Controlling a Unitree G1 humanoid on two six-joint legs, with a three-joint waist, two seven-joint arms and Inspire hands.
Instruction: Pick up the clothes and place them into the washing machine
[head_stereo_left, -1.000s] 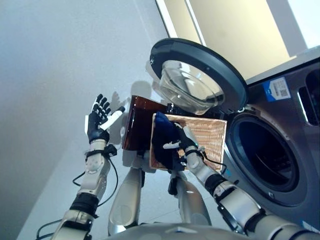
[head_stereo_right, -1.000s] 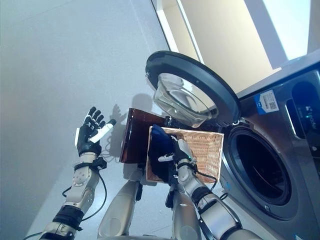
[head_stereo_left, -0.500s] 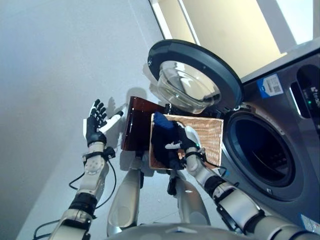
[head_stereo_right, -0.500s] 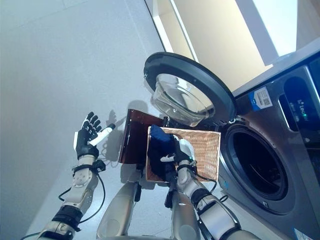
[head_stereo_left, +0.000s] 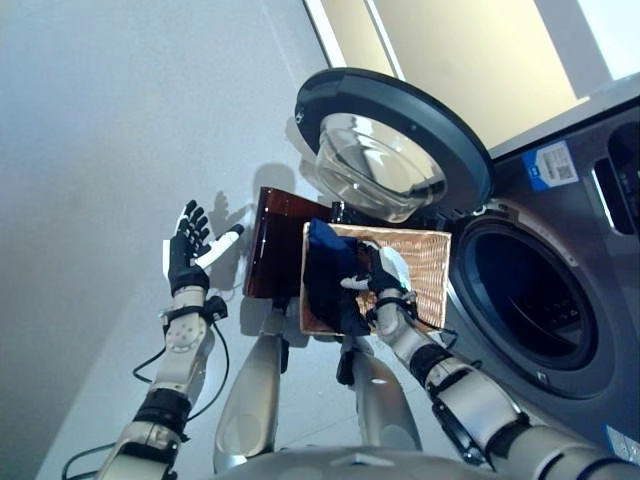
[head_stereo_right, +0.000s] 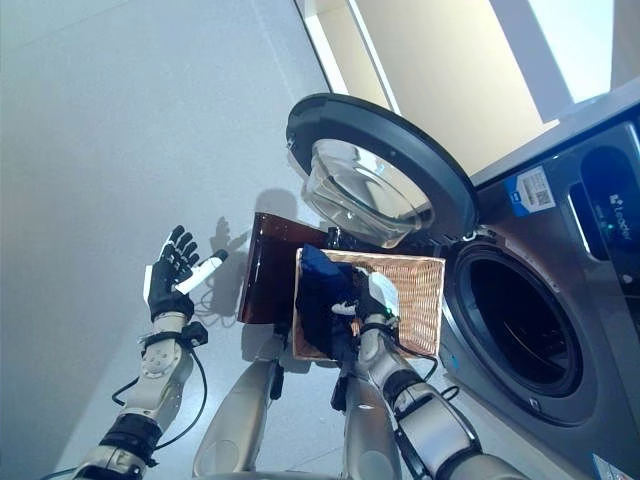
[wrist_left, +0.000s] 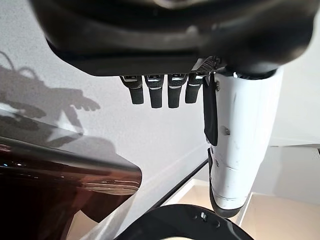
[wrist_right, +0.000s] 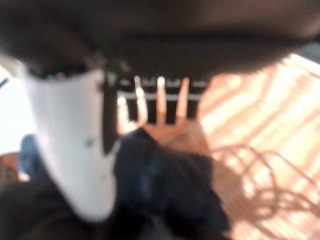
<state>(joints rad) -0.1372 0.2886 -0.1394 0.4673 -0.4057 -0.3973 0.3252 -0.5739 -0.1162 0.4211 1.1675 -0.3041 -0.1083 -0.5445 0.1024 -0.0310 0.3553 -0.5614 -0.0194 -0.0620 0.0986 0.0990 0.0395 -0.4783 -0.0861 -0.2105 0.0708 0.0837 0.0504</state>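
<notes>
A heap of dark blue clothes (head_stereo_left: 328, 275) lies in the left part of a wicker basket (head_stereo_left: 427, 262). Beside it, on the right, stands the grey washing machine with its round drum opening (head_stereo_left: 535, 300) and its door (head_stereo_left: 395, 140) swung wide above the basket. My right hand (head_stereo_left: 385, 272) hovers over the basket at the right edge of the clothes, fingers straight, its white-covered thumb (wrist_right: 75, 150) lying over the dark cloth (wrist_right: 165, 185). Off to the left my left hand (head_stereo_left: 183, 255) is raised with fingers (wrist_left: 165, 90) spread and nothing in it.
A dark brown glossy stool (head_stereo_left: 272, 250) stands against the basket's left side. The open door's glass bowl (head_stereo_left: 375, 170) overhangs the basket's far edge. Grey floor (head_stereo_left: 100, 150) spreads to the left.
My right hand has slid a little to the right across the clothes and turned its back upward. The left hand stays raised and open. The camera has shifted slightly.
</notes>
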